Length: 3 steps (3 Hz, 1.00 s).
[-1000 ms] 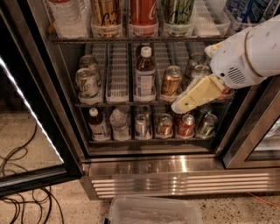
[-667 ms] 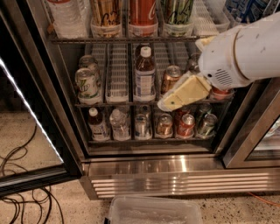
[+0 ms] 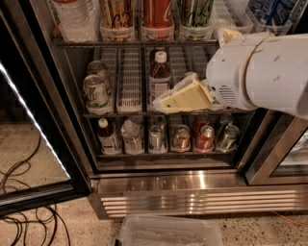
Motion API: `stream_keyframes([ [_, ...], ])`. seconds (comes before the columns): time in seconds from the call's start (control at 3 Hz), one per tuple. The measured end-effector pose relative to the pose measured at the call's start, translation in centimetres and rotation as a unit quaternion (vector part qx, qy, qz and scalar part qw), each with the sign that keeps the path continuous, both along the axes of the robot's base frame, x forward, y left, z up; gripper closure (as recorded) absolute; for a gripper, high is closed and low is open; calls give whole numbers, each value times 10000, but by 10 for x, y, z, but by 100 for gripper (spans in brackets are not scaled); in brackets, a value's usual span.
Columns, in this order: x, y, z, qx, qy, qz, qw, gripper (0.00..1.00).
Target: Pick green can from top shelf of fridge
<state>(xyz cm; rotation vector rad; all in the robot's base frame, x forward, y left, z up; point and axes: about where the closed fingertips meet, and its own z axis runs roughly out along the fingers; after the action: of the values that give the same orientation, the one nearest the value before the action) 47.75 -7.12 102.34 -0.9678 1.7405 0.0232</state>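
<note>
The gripper [image 3: 163, 101] hangs in front of the open fridge [image 3: 168, 183], level with the middle rack. Its cream wedge points left and a touch downward, with the tip just in front of a brown bottle [image 3: 159, 77] that has a white cap. The jaws are fully open, and nothing seems to be carried in them.

The green can [image 3: 196, 13] is above the jaws and a little to their right. It is one rack higher and sits further into the cabinet than they do. It stands upright on the top shelf [image 3: 134, 43], so its long axis runs straight up and down, and its upper part runs out of view. A red can [image 3: 157, 13] stands beside it, almost directly over the jaw tip, and a gold can [image 3: 117, 17] is further to the left.

As I judge it, the coming move turns on height. The jaws must rise past the shelf edge, shift slightly right, and turn to point inward. They could then close across the can's sides without nudging the red one.
</note>
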Motion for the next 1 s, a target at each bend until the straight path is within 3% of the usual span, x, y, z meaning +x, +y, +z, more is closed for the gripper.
stream_keyframes([
  [0.33, 10, -4, 22, 128, -420, -230, 9988, 0],
  [0.67, 10, -4, 23, 128, -423, -230, 9988, 0],
  [1.0, 15, -9, 15, 223, -433, -510, 9975, 0],
])
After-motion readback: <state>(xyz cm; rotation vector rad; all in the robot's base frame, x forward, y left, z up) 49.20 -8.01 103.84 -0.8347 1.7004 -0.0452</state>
